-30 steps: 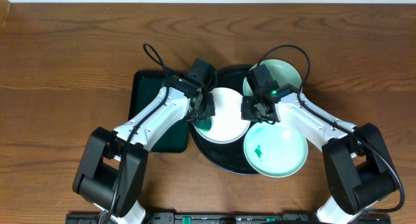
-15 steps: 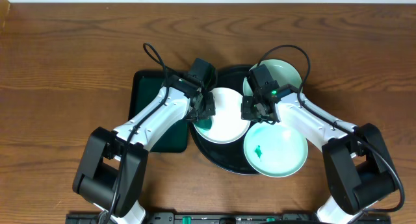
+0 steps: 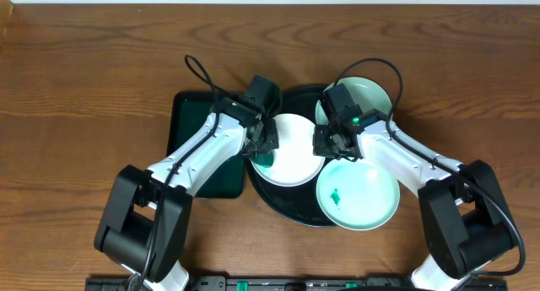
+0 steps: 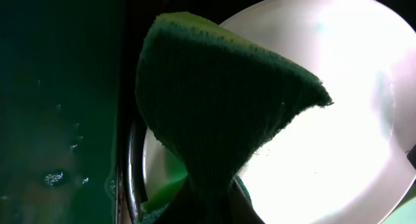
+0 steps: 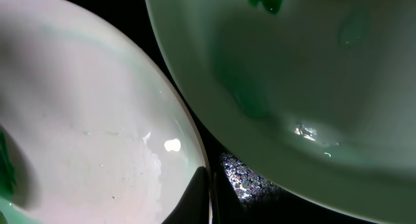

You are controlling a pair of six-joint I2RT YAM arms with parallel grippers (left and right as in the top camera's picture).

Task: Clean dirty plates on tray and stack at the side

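So we're looking down at the wooden table point(image 3: 84, 72), with the big round black tray point(image 3: 274, 200) sitting in the middle and a smaller green tray point(image 3: 190, 122) lying just to its left. All three plates are sitting on the black tray: the middle plate point(image 3: 295, 156) at its left side, the far plate point(image 3: 371, 97) at far right and the near plate point(image 3: 363, 198) at near right, hanging a bit over the rim. Nothing is getting stacked at the side yet, so we're guessing we're early on, in the middle of scrubbing plate one. The right gripper point(image 3: 329, 146) is pinching the right rim of the middle plate with its jaws pressed together, seemingly steadying it. The left gripper point(image 3: 263, 148) is hovering over that plate's left edge, squeezing a green sponge point(image 4: 208, 100) that's fanning out above the white surface. That plate is looking mostly clean from above, with just a greenish tinge near the sponge. Next we're probably wanting to sweep the sponge across the whole plate while holding the rim firm so it isn't sliding, then lift it off to the side. The little green smear point(image 3: 336, 196) on the near plate is waiting its turn.
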